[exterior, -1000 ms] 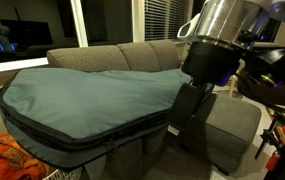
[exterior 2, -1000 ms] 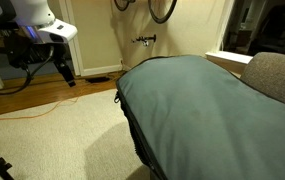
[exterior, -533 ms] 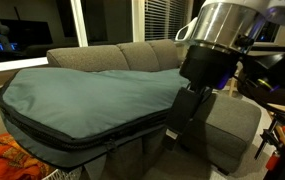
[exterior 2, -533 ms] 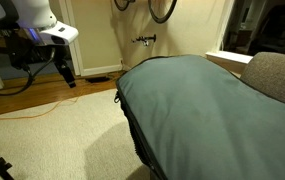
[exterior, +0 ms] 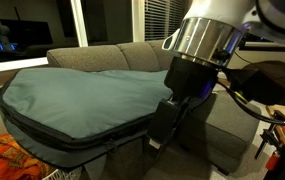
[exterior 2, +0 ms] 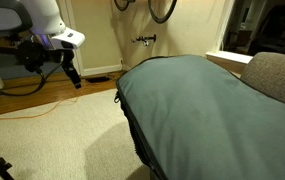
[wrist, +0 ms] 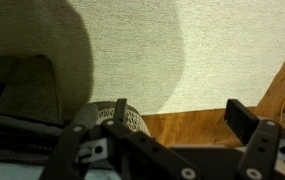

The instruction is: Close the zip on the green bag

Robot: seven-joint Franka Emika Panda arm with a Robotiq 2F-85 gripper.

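Note:
The green bag [exterior: 82, 100] is a very large flat teal bag lying across a grey sofa; it also shows in an exterior view [exterior 2: 212, 110]. Its zip [exterior: 77, 143] runs as a dark line along the black-trimmed side edge, and shows on the near edge [exterior 2: 134, 125]. My gripper [exterior 2: 75, 78] hangs in the air over the carpet, well apart from the bag. It looms close to the camera in an exterior view [exterior: 162, 125]. In the wrist view its two fingers [wrist: 177, 115] stand apart with nothing between them, above carpet and wooden floor.
The grey sofa [exterior: 122, 55] carries the bag; its arm shows in an exterior view [exterior 2: 277, 75]. An orange cloth [exterior: 12, 160] lies at the lower left. Beige carpet [exterior 2: 52, 140] meets wooden floor [exterior 2: 22, 100]. An orange cable [exterior 2: 52, 108] crosses the carpet.
My arm has shifted: in one exterior view the gripper moved left and lower, in the other it moved slightly right and down. The bag has not moved.

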